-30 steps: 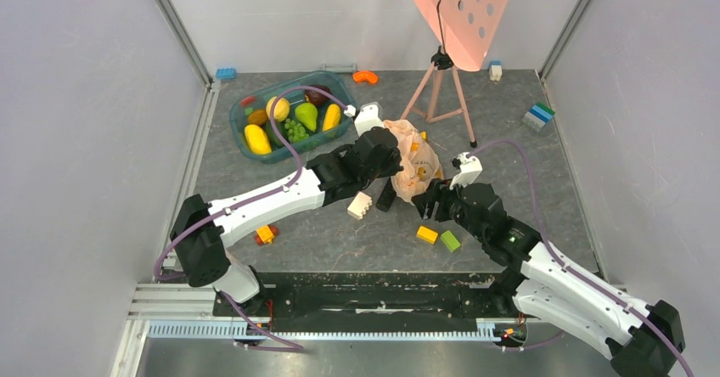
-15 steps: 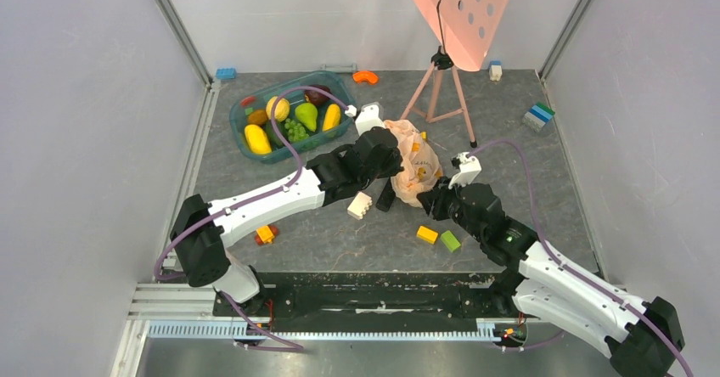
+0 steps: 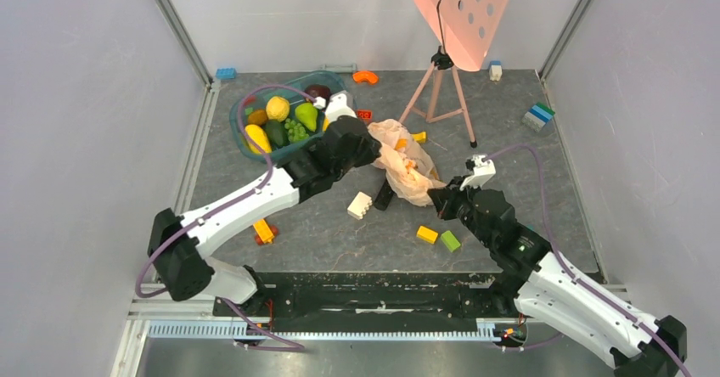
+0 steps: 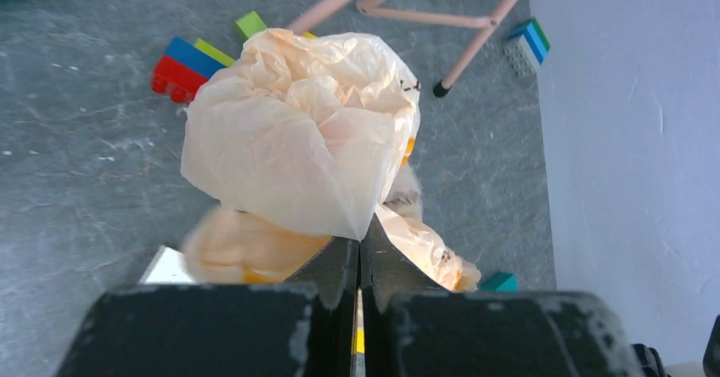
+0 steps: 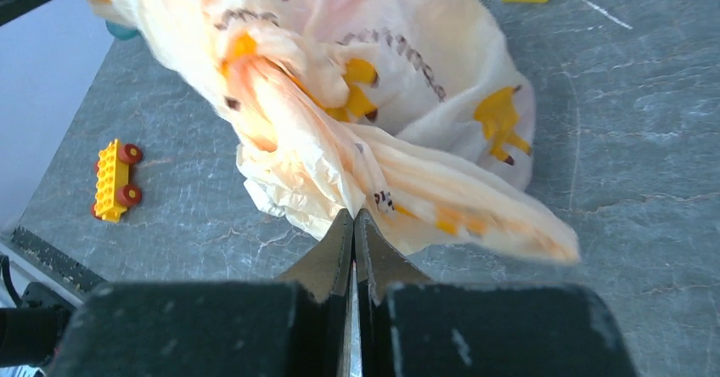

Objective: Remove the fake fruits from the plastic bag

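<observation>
The plastic bag [image 3: 407,163], crinkled cream with orange and yellow marks, hangs stretched between both grippers at mid-table. My left gripper [image 3: 374,144] is shut on its far-left end, and in the left wrist view the plastic bag [image 4: 301,135] bulges just past the closed left gripper [image 4: 361,241]. My right gripper [image 3: 438,196] is shut on the near-right edge, and in the right wrist view the plastic bag [image 5: 357,114] is pinched at the closed right gripper [image 5: 354,217]. Several fake fruits [image 3: 289,120], yellow, green, grapes and maroon, lie in a teal tub [image 3: 240,131]. No fruit shows inside the bag.
A pink tripod stand [image 3: 437,97] rises just behind the bag. Toy blocks lie scattered: cream [image 3: 360,205], yellow [image 3: 427,234], green [image 3: 450,241], a yellow-red car [image 3: 265,233], an orange curve [image 3: 366,76], and a blue-green stack [image 3: 537,115]. Grey walls close in on both sides.
My right gripper closed on the bag's near edge. The left arm swung left toward the tub, pulling its end of the bag and stretching it out.
</observation>
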You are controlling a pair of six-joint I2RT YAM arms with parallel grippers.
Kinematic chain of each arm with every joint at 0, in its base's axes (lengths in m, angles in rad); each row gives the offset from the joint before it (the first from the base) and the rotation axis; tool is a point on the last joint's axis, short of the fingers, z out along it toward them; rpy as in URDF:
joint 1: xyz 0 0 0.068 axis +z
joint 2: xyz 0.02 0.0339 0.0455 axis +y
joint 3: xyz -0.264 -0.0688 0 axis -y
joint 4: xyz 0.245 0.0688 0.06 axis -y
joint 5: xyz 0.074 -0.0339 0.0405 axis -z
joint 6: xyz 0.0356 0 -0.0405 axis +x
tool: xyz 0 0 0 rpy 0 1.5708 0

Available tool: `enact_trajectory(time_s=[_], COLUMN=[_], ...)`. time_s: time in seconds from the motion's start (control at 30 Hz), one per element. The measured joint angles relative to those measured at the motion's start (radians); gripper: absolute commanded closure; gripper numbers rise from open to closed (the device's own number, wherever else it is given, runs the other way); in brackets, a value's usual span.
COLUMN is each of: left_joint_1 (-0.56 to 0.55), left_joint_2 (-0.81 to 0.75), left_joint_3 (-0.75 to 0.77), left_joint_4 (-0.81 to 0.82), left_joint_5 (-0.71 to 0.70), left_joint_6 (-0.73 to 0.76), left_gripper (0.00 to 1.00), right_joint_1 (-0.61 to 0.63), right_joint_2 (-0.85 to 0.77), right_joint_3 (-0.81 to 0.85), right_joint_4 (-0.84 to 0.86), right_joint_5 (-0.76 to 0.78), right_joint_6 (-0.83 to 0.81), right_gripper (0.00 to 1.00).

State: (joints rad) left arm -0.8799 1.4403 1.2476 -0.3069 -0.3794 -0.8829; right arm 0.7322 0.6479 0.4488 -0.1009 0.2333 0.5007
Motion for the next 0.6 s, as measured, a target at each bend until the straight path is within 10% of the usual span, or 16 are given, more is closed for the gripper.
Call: enact_trajectory(time_s=[0.6], left_joint_1=[0.100], left_joint_2=[-0.246], left_joint_3=[-0.139], left_joint_4=[-0.063], left_joint_5=[0.015], left_joint_6=[0.002], left_gripper=[0.98], right_joint_1=[0.004], right_joint_2=[-0.132], right_joint_3=[0.001], right_joint_4=[-0.097], right_joint_5=[0.198], right_joint_6=[0.025], right_gripper=[1.00])
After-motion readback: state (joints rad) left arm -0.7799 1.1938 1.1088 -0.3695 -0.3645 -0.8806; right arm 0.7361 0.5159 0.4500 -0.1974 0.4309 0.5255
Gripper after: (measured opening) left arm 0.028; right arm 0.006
